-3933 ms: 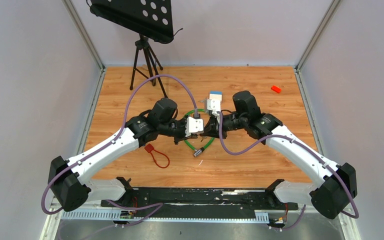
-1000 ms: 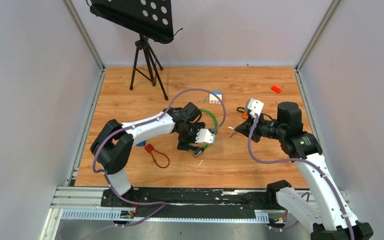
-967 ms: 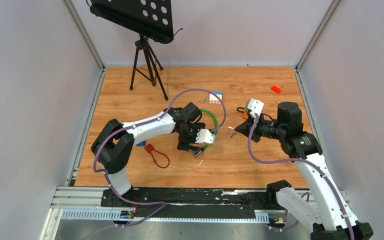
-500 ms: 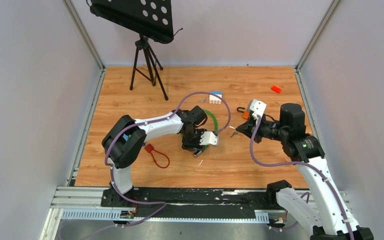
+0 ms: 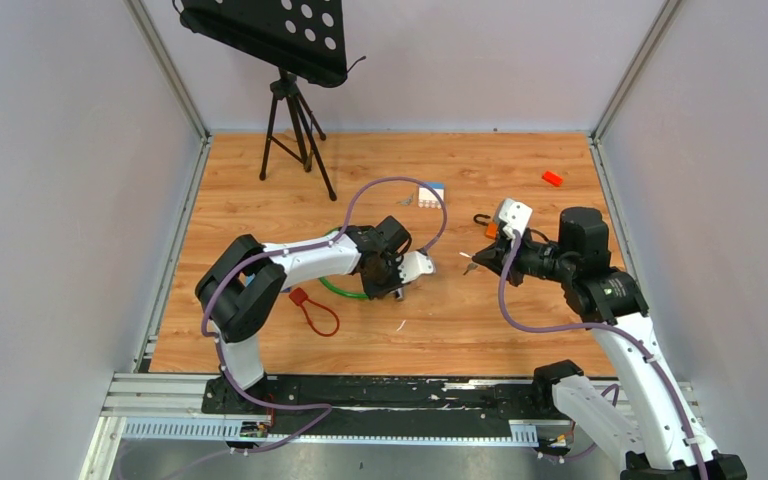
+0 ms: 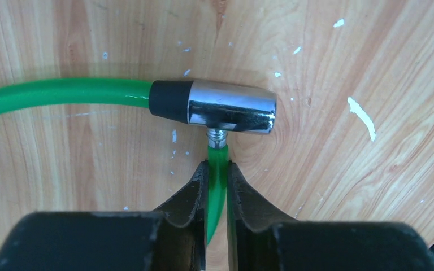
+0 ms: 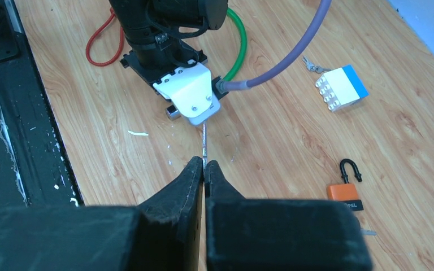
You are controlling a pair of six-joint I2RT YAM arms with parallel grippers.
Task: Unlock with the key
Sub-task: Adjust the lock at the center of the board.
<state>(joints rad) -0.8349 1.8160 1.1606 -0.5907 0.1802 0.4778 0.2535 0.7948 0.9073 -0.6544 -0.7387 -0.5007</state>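
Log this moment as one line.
left gripper: shut on green cable beside chrome lock barrel | right gripper: pinching key | status: key not yet inserted

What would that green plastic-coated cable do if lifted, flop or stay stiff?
Probably springy rather than limp: the green plastic-coated cable holds a smooth curve on the wooden table. Its chrome lock barrel looks solid, so that end would likely sag. The left gripper pinches glossy coating, which may slip.
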